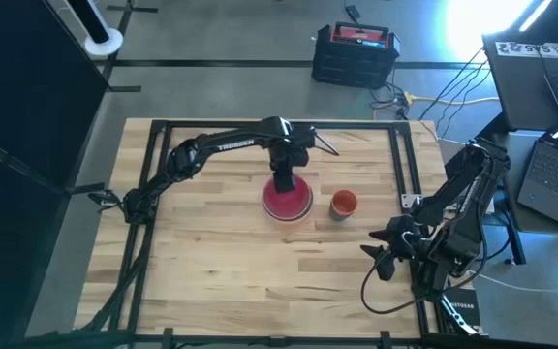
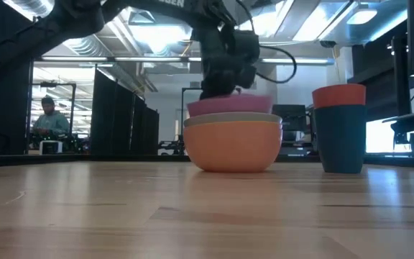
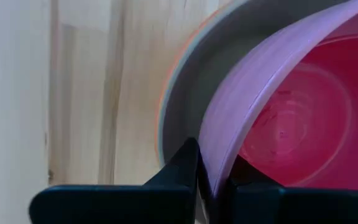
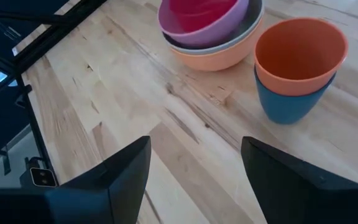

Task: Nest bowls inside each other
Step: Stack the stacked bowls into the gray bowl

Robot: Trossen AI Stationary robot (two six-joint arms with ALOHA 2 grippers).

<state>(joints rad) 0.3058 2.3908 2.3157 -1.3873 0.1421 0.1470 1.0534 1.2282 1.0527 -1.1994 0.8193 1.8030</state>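
Observation:
A stack of nested bowls stands at the table's middle: a peach-orange bowl on the wood, a grey one in it, then a lilac-pink bowl with a red-pink bowl inside. My left gripper stands over the stack, pointing down, shut on the lilac-pink bowl. To the stack's right a small orange cup sits in a dark blue one. My right gripper hangs open near the table's right edge, touching nothing. My left gripper pinches the lilac-pink bowl's rim on the stack's far side. One finger is outside the wall and the other inside. The fingers come from above, pointing down. The bowl sits a little tilted in the grey bowl, with the red-pink bowl in it.
Black frame rails run along the table's edges. Bare wood lies toward the near edge. A black case stands on the floor beyond the far edge and laptops are at the right. A person shows far behind.

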